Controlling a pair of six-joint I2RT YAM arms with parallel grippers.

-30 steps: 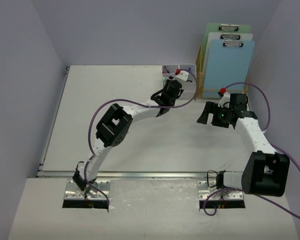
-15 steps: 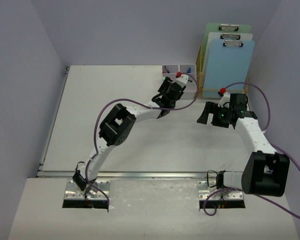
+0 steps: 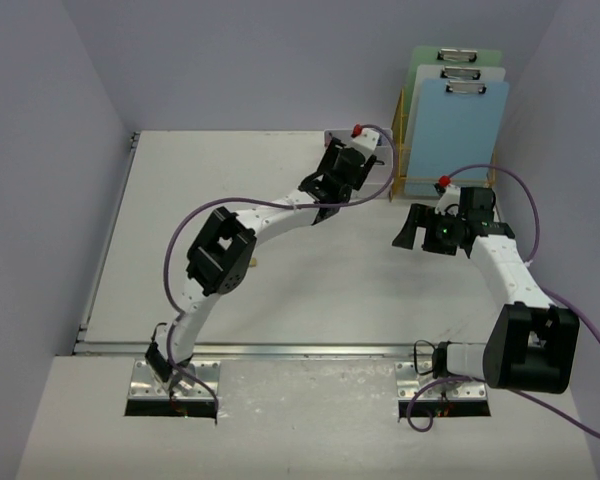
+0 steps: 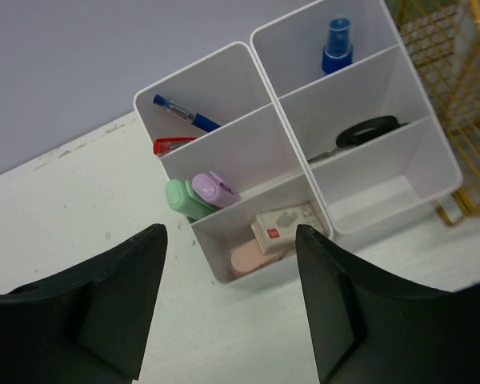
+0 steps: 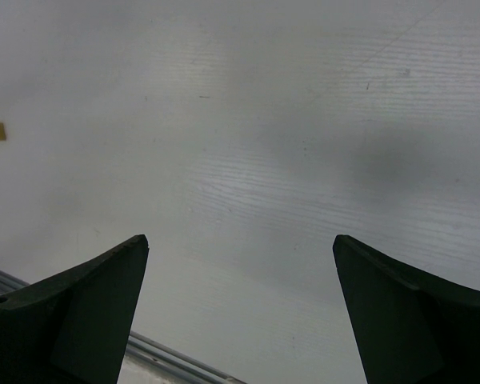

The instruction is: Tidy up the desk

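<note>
Left claw agape near organizer: six compartments, two highlighters.

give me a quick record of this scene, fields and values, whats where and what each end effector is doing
desk: white, holds everything
organizer: white, six compartments, beside the gold wire rack
left column: blue pen; green highlighter and purple highlighter; erasers
right column: blue spray bottle; black scissors; nearest compartment empty
clipboards: upright in the rack
left end effector: open, empty, above the organizer's near side
right end effector: open, empty, over bare desk
</note>
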